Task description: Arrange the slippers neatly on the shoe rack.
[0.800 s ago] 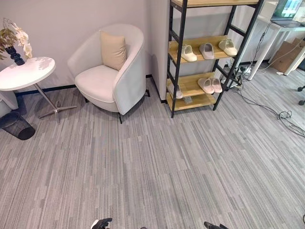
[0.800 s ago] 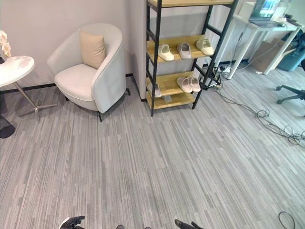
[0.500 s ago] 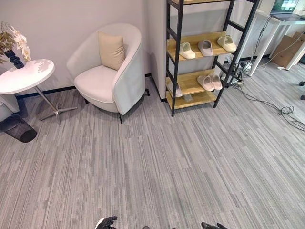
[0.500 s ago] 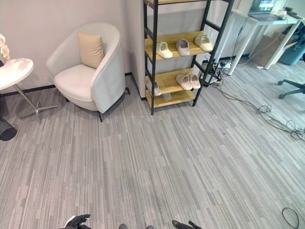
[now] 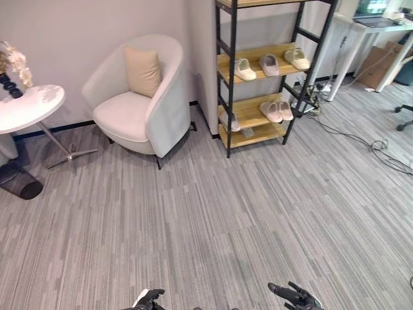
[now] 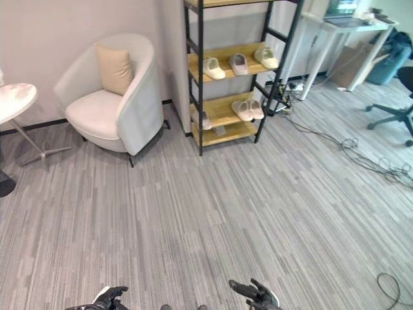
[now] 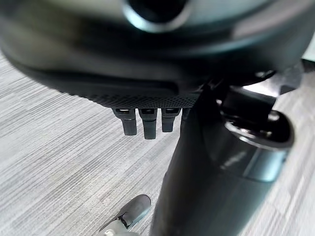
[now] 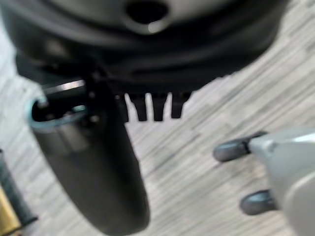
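Left eye view: black-framed shoe rack w/ wooden shelves (image 5: 227,84) stood against the wall, right of a white upholstered armchair (image 5: 139,103) holding a beige cushion (image 5: 143,71). Upper shelf carried three slippers: cream (image 5: 244,69), grey (image 5: 269,64), cream (image 5: 297,59). Lower shelf carried a pink pair (image 5: 275,110) side by side, plus one more slipper (image 5: 234,122) partly behind the front post. Round white side table (image 5: 29,108) far left. Both hands low over grey striped carpet (image 5: 213,219): left hand (image 5: 150,299), right hand (image 5: 295,297).

Right eye view: same layout; white desk (image 6: 335,39) and floor cables (image 6: 361,158) right of rack.

Left wrist view: fingers (image 7: 144,123) straight, holding nothing.

Right wrist view: fingers (image 8: 150,107) straight, empty.
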`<state>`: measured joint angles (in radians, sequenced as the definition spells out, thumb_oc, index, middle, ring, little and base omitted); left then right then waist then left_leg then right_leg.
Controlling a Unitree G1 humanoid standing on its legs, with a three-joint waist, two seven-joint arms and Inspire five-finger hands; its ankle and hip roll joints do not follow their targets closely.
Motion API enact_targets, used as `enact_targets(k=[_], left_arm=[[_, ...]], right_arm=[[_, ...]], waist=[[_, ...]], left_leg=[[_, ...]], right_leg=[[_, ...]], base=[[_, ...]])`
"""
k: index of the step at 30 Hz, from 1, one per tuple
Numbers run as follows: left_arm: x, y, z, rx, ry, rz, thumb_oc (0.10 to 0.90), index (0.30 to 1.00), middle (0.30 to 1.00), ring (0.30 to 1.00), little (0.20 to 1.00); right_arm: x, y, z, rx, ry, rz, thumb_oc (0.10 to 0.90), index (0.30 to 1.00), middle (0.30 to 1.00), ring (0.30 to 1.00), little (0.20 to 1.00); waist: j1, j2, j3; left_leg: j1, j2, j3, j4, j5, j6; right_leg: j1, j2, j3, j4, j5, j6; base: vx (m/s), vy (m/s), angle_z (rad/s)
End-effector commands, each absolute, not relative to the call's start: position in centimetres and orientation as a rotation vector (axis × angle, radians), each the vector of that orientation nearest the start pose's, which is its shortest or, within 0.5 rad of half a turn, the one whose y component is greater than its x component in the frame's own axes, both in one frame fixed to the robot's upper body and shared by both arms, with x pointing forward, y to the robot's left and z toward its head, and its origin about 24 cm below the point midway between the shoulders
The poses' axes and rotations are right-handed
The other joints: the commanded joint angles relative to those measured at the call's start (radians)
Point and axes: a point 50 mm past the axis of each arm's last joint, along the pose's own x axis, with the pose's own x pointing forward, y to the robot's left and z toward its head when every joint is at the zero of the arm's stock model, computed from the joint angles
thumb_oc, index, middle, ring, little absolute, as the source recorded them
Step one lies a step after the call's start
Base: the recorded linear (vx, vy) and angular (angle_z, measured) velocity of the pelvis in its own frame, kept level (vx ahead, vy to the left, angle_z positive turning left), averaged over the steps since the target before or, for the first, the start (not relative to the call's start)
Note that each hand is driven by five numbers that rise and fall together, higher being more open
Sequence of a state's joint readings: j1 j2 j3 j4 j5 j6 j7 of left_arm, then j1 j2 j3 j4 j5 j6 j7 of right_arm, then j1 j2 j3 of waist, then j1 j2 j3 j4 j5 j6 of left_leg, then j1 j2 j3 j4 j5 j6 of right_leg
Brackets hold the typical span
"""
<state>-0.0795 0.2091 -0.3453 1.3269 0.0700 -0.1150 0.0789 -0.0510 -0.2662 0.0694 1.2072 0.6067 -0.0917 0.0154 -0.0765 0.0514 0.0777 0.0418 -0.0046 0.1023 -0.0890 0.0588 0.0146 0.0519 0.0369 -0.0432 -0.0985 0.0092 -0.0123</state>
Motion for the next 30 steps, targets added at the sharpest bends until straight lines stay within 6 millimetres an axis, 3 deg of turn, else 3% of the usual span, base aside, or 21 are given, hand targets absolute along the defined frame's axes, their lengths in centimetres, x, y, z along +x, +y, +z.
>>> enact_targets(k=[1,4,8,10,12,13,14,15,16,17,19,20,21,23,26,28,29,30], left_arm=[[12.4,21.0,-15.9,0.535,1.111,-0.166,0.800,0.900,0.900,0.900,0.900],[13.4,20.2,-15.6,0.547,1.068,-0.201,0.800,0.900,0.900,0.900,0.900],[15.2,19.5,-15.0,0.534,0.998,-0.199,0.800,0.900,0.900,0.900,0.900],[16.4,19.1,-14.6,0.536,0.957,-0.201,0.800,0.900,0.900,0.900,0.900],[17.3,18.4,-14.2,0.535,0.918,-0.214,0.800,0.900,0.900,0.900,0.900],[17.4,18.0,-14.2,0.539,0.907,-0.228,0.800,0.900,0.900,0.900,0.900],[17.0,17.5,-14.4,0.541,0.917,-0.250,0.800,0.900,0.900,0.900,0.900],[16.6,17.4,-14.6,0.545,0.927,-0.260,0.800,0.900,0.900,0.900,0.900],[16.1,17.4,-14.8,0.543,0.943,-0.260,0.800,0.900,0.900,0.900,0.900],[16.1,17.4,-14.8,0.543,0.943,-0.261,0.800,0.900,0.900,0.900,0.900],[14.4,17.9,-15.5,0.551,0.997,-0.264,0.800,0.900,0.900,0.900,0.900],[14.4,17.9,-15.5,0.551,0.998,-0.265,0.800,0.900,0.900,0.900,0.900],[13.2,18.5,-15.8,0.555,1.039,-0.256,0.800,0.900,0.900,0.900,0.900],[12.4,19.1,-16.0,0.555,1.065,-0.238,0.800,0.900,0.900,0.900,0.900],[10.2,21.4,-16.3,0.544,1.142,-0.156,0.800,0.900,0.900,0.900,0.900],[9.6,21.9,-16.4,0.527,1.162,-0.122,0.800,0.900,0.900,0.900,0.900],[8.0,22.9,-16.5,0.506,1.213,-0.073,0.800,0.900,0.900,0.900,0.900],[7.9,23.1,-16.5,0.498,1.221,-0.055,0.800,0.900,0.900,0.900,0.900]], right_arm=[[14.0,-27.0,-13.4,0.251,0.872,-0.495,0.800,0.900,0.900,0.900,0.900],[13.9,-27.1,-13.4,0.266,0.877,-0.501,0.800,0.900,0.900,0.900,0.900],[14.2,-27.8,-13.1,0.281,0.854,-0.533,0.800,0.900,0.900,0.900,0.900],[14.3,-27.9,-13.0,0.273,0.857,-0.535,0.800,0.900,0.900,0.900,0.900],[13.8,-28.0,-13.2,0.247,0.883,-0.535,0.800,0.900,0.900,0.900,0.900],[13.7,-28.0,-13.3,0.237,0.892,-0.532,0.800,0.900,0.900,0.900,0.900],[13.6,-28.1,-13.3,0.220,0.905,-0.528,0.800,0.900,0.900,0.900,0.900],[13.7,-28.3,-13.2,0.214,0.902,-0.532,0.800,0.900,0.900,0.900,0.900],[13.7,-28.5,-13.1,0.210,0.899,-0.531,0.800,0.900,0.900,0.900,0.900],[13.7,-28.5,-13.1,0.210,0.900,-0.532,0.800,0.900,0.900,0.900,0.900],[14.4,-28.5,-12.9,0.195,0.887,-0.511,0.800,0.900,0.900,0.900,0.900],[14.3,-28.5,-12.9,0.195,0.888,-0.512,0.800,0.900,0.900,0.900,0.900],[15.0,-28.2,-12.8,0.165,0.888,-0.471,0.800,0.900,0.900,0.900,0.900],[15.5,-27.8,-12.7,0.151,0.884,-0.448,0.800,0.900,0.900,0.900,0.900],[16.6,-26.3,-12.7,0.109,0.877,-0.352,0.800,0.900,0.900,0.900,0.900],[16.9,-25.6,-12.8,0.098,0.880,-0.316,0.800,0.900,0.900,0.900,0.900],[16.5,-24.3,-13.2,0.098,0.899,-0.266,0.800,0.900,0.900,0.900,0.900],[16.6,-23.9,-13.4,0.090,0.901,-0.246,0.800,0.900,0.900,0.900,0.900]], waist=[[-0.022,-0.017,0.001],[-0.037,0.001,0.004],[-0.051,0.002,0.029],[-0.046,-0.017,0.052],[-0.038,-0.027,0.071],[-0.029,-0.033,0.085],[-0.017,-0.037,0.093],[-0.001,-0.042,0.100],[0.010,-0.044,0.096],[0.012,-0.045,0.097],[0.055,-0.036,0.092],[0.057,-0.038,0.092],[0.091,-0.032,0.084],[0.115,-0.041,0.080],[0.191,-0.064,0.055],[0.219,-0.077,0.048],[0.230,-0.098,0.027],[0.245,-0.119,0.013]], left_leg=[[0.038,0.033,0.006,0.002,-0.093,-0.050],[0.057,0.051,0.036,0.002,-0.089,-0.057],[0.026,0.086,0.061,0.145,-0.120,-0.082],[-0.052,0.116,0.043,0.315,-0.098,-0.102],[-0.123,0.129,0.007,0.464,-0.058,-0.100],[-0.151,0.114,-0.011,0.508,-0.046,-0.088],[-0.208,0.063,-0.049,0.534,-0.076,-0.066],[-0.246,0.024,-0.059,0.528,-0.118,-0.048],[-0.273,-0.002,-0.056,0.485,-0.125,-0.038],[-0.270,-0.003,-0.054,0.485,-0.129,-0.036],[-0.344,-0.029,-0.021,0.352,-0.032,-0.033],[-0.339,-0.031,-0.017,0.345,-0.030,-0.033],[-0.375,-0.048,0.014,0.239,0.025,-0.032],[-0.386,-0.058,0.044,0.184,0.036,-0.027],[-0.433,-0.046,0.143,0.100,0.065,-0.015],[-0.441,-0.045,0.149,0.100,0.068,-0.009],[-0.401,-0.053,0.137,0.086,0.094,0.024],[-0.407,-0.056,0.141,0.107,0.103,0.031]], right_leg=[[0.004,-0.063,0.004,0.011,-0.051,0.105],[0.001,-0.050,0.040,0.011,-0.054,0.097],[0.013,-0.037,0.075,0.011,-0.063,0.078],[0.028,-0.038,0.080,0.011,-0.063,0.063],[0.041,-0.038,0.079,0.015,-0.066,0.047],[0.047,-0.041,0.084,0.023,-0.065,0.041],[0.053,-0.040,0.095,0.031,-0.072,0.038],[0.071,-0.036,0.105,0.028,-0.081,0.038],[0.077,-0.028,0.111,0.024,-0.084,0.039],[0.081,-0.030,0.113,0.023,-0.086,0.041],[0.132,0.014,0.136,0.013,-0.111,0.035],[0.134,0.011,0.138,0.012,-0.112,0.035],[0.167,0.052,0.170,0.011,-0.129,0.029],[0.188,0.063,0.195,0.011,-0.143,0.026],[0.258,0.089,0.259,0.041,-0.167,0.029],[0.280,0.088,0.285,0.062,-0.164,0.033],[0.289,0.085,0.277,0.122,-0.149,0.055],[0.269,0.084,0.267,0.191,-0.076,0.088]], base=[[0.06,-0.138,-0.51],[0.06,-0.133,-0.38],[0.04,-0.181,-0.54],[0.04,-0.283,-0.26],[0.06,-0.261,-0.02],[0.13,-0.235,-0.03],[0.17,-0.177,-0.03],[0.22,-0.128,-0.07],[0.16,-0.061,-0.20],[0.28,-0.067,-0.34],[0.29,-0.050,-0.25],[0.34,-0.056,-0.23],[0.40,-0.057,-0.43],[0.36,-0.038,-0.75],[0.47,0.018,-0.72],[0.50,0.077,-0.49],[0.67,0.121,-0.93],[0.57,0.076,-1.08]])
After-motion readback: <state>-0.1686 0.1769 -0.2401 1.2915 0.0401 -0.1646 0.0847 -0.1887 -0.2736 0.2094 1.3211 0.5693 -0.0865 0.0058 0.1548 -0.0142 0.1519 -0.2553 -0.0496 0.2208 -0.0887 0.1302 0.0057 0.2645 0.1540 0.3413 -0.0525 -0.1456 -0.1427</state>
